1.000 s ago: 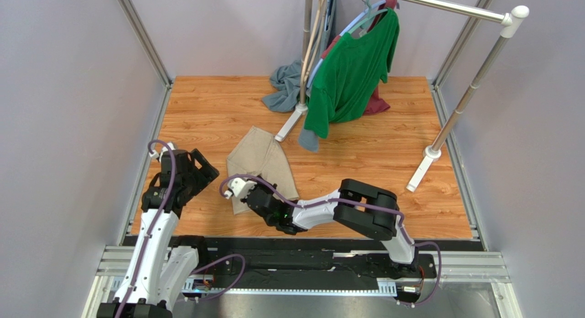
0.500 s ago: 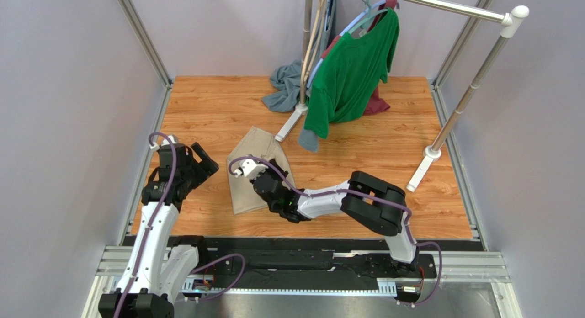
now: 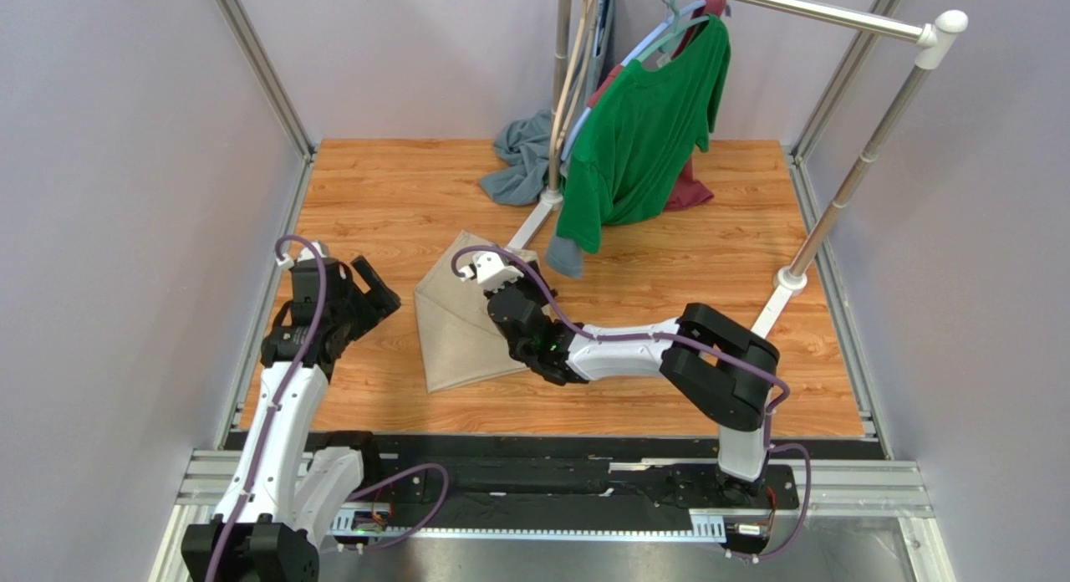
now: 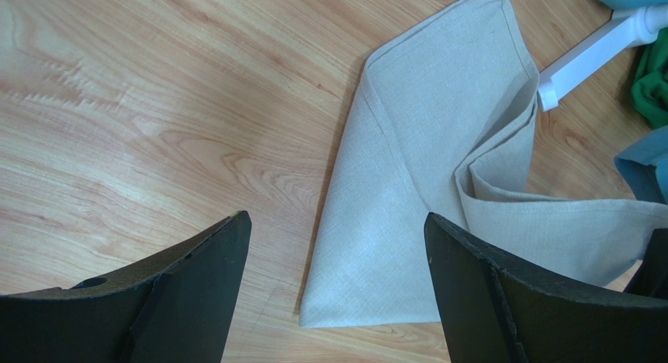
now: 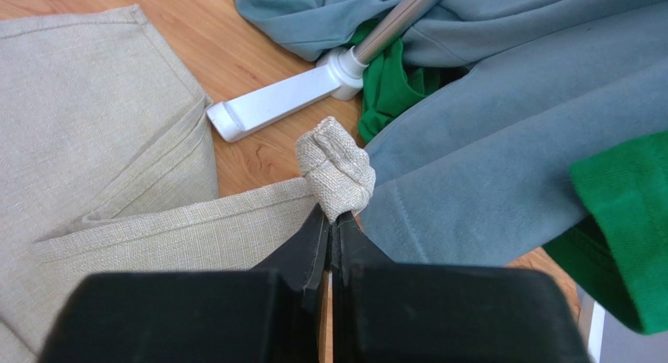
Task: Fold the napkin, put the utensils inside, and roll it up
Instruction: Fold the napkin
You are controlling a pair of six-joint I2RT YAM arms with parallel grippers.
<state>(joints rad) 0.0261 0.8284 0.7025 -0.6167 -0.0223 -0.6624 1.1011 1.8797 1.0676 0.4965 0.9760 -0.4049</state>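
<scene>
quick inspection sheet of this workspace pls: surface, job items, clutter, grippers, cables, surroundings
surface: wood-grain table top, no damage seen
job's things: napkin partly folded, lying flat except one lifted corner; fork: nothing seen
clutter: grey-blue cloth heaped at the back; green shirt hanging on the garment rack; the rack's white foot close beside the napkin, contact unclear
grippers: left gripper open, empty, above the napkin's edge; right gripper shut on the bunched napkin corner
cables: purple cables along both arms, no snag seen
surroundings: grey walls on three sides
</scene>
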